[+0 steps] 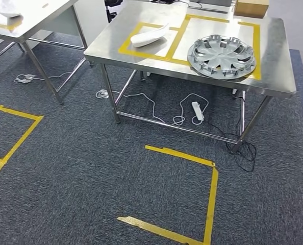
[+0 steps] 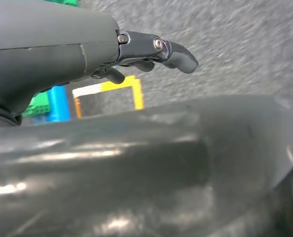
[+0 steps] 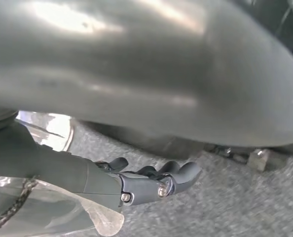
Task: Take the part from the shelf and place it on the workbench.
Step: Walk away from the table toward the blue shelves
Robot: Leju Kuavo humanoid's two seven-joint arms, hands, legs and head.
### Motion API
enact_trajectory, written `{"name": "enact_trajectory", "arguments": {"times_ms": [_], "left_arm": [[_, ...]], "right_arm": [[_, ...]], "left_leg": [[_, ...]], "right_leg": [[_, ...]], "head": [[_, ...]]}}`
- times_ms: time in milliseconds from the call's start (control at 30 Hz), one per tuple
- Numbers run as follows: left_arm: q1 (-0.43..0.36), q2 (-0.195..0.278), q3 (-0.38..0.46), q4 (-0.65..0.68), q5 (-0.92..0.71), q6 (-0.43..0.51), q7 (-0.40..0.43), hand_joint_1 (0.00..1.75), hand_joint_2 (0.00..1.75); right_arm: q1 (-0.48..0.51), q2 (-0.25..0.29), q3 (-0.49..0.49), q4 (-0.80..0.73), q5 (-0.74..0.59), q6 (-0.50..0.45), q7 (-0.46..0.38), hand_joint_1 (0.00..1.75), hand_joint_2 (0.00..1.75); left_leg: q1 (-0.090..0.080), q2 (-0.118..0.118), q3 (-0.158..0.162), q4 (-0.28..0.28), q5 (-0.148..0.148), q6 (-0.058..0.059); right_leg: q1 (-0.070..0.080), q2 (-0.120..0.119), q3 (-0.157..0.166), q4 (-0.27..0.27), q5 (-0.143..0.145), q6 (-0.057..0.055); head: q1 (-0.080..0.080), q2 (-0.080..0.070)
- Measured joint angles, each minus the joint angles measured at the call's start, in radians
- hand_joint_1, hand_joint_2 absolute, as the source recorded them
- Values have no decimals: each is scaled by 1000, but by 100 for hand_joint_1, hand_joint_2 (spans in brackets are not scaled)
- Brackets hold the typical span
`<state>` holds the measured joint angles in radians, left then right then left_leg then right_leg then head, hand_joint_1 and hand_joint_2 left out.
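Dark grey carpet (image 1: 84, 184) marked with yellow tape squares (image 1: 204, 204) spreads out in front of a stainless-steel bench (image 1: 273, 76), which stands well ahead of both hands. On that bench, inside taped yellow frames, lie a silver wheel cover (image 1: 222, 56) and a white moulded part (image 1: 149, 35); a white power strip (image 1: 197, 110) and loose cables rest on the floor beneath it.

The left hand (image 2: 152, 52) hangs over the carpet with its fingers stretched out and nothing in them, a large dark glossy surface lying close beside it. The right hand (image 3: 152, 180) likewise holds nothing, fingers only lightly bent, with clear plastic film (image 3: 55, 217) just beside the wrist.

Judging by this, the task's part could be the white piece or the wheel cover already set on the bench, in which case the placing is done and the hands hang free. I cannot tell which of the two it is, nor whether another part remains to fetch from a shelf.
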<state>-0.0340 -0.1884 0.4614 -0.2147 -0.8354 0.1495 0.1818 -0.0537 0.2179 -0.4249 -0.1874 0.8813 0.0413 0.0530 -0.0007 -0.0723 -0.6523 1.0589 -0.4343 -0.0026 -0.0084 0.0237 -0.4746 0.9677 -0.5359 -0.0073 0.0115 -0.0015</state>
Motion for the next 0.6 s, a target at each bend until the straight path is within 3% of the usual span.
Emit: {"name": "enact_trajectory", "arguments": {"times_ms": [67, 100, 133, 167, 233, 300, 367, 400, 433, 500, 567, 600], "left_arm": [[0, 0, -20, 1, -21, -8, 10, 0, 0], [-1, 0, -29, 1, -32, -11, 13, 0, 0], [-1, 1, -38, 1, -45, -13, 16, 0, 0], [0, 2, -49, 1, -63, -14, 17, 0, 0], [0, 4, -78, 1, -106, -12, 16, 0, 0], [0, 5, -108, 1, -141, -13, 15, 0, 0], [0, 4, -134, 2, -165, -17, 16, 0, 0], [1, 4, -146, 2, -174, -19, 17, 0, 0], [3, 4, -156, 2, -180, -19, 17, 0, 0], [3, 4, -171, 3, -188, -19, 17, 0, 0], [-2, 3, -183, 3, -192, -19, 17, 0, 0], [-4, 3, -187, 3, -192, -19, 16, 0, 0]], "right_arm": [[3, 2, 0, 0, 6, 1, 0, 0, 0], [5, 2, 0, 0, 8, 1, 0, 0, 0], [6, 2, 0, 0, 10, 2, 0, 0, 0], [6, 2, 0, 0, 11, 2, 0, 0, 0], [3, 3, 0, 0, 14, 4, 0, 0, 0], [1, 3, 0, 0, 16, 6, 0, 0, 0], [0, 4, 0, 0, 19, 7, 0, 0, 0], [-2, 4, 0, 0, 20, 7, 0, 0, 0], [-4, 4, 0, -1, 21, 7, 1, 0, 0], [-8, 4, 0, -1, 23, 9, 0, 0, 0], [-9, 4, 0, -1, 23, 13, -1, 0, 0], [-10, 4, 0, -1, 23, 14, -2, 0, 0]], "left_leg": [[3, 49, -44, 124, -84, -10], [7, 56, -64, 190, -119, -16], [10, 60, -71, 233, -137, -21], [12, 64, -60, 239, -137, -24], [16, 84, 17, 134, -89, -25], [11, 129, 94, 2, -53, -17], [3, 149, 108, -41, -52, -2], [2, 141, 103, -44, -51, 7], [3, 131, 100, -45, -49, 15], [6, 111, 96, -50, -43, 31], [6, 89, 88, -52, -35, 43], [4, 76, 84, -51, -32, 47]], "right_leg": [[0, -33, -7, 0, 4, -5], [0, -51, -9, 0, 4, -4], [0, -68, -11, 0, 5, -3], [0, -84, -12, 1, 6, -2], [-1, -114, -7, 2, 5, 2], [4, -135, -2, 5, 3, 10], [11, -154, -3, 9, 1, 22], [12, -164, -1, 9, 1, 28], [10, -162, -4, 11, -3, 35], [5, -108, -21, 46, -34, 46], [3, -43, -78, 166, -100, 50], [3, -31, -113, 239, -129, 49]], "head": [[-5, 0], [-5, 0], [-5, 0], [-5, 0], [-5, 0], [-5, 0], [-4, 0], [-4, 0], [-4, 0], [-2, 0], [1, 0], [2, 0]]}}
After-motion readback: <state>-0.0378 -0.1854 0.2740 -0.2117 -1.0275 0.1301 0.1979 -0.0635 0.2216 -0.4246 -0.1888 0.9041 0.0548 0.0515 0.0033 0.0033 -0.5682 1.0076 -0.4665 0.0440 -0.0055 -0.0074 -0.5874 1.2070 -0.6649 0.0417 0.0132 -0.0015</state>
